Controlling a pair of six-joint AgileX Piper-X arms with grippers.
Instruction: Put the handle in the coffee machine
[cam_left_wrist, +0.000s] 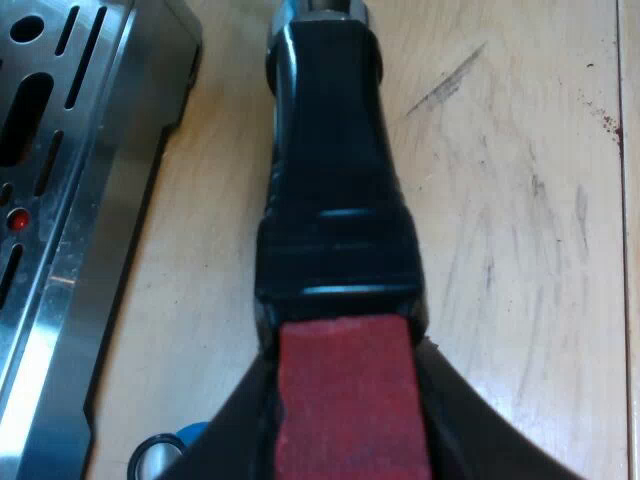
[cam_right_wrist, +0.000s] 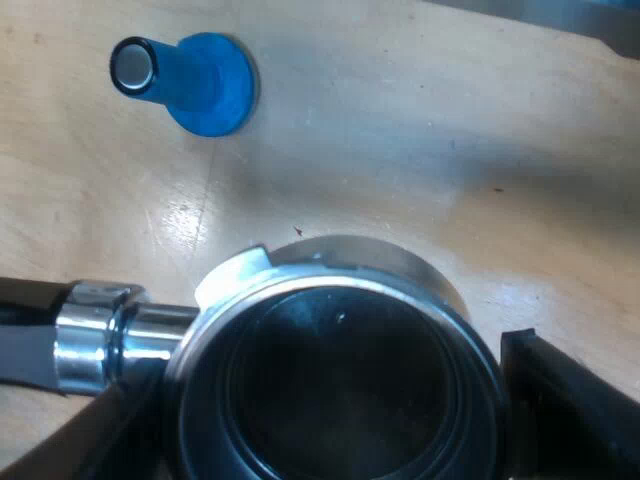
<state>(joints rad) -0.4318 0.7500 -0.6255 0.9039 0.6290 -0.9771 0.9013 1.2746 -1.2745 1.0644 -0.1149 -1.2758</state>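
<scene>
Left hand (cam_left_wrist: 345, 420) clamped on red-ended dark handle (cam_left_wrist: 335, 190) of round metal holder (cam_right_wrist: 330, 300); right hand (cam_right_wrist: 320, 400) straddles its basket, grip cannot tell; blue tamper (cam_right_wrist: 205, 80) upright on wooden counter (cam_right_wrist: 450, 150).

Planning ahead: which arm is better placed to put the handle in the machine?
Probably left: the left tool grips the handle at its red end, beside the machine. The right tool crowds the basket that must go in.

A pale wooden table (cam_left_wrist: 500, 200) carries grey scuffs, one dark diagonal streak and a few red specks near its edge. A blue tamper (cam_right_wrist: 195, 80) rests on the bare wood (cam_right_wrist: 420, 150). It has a wide round base and a narrower stem, capped with a dark-rimmed shiny end (cam_left_wrist: 165, 452).
</scene>
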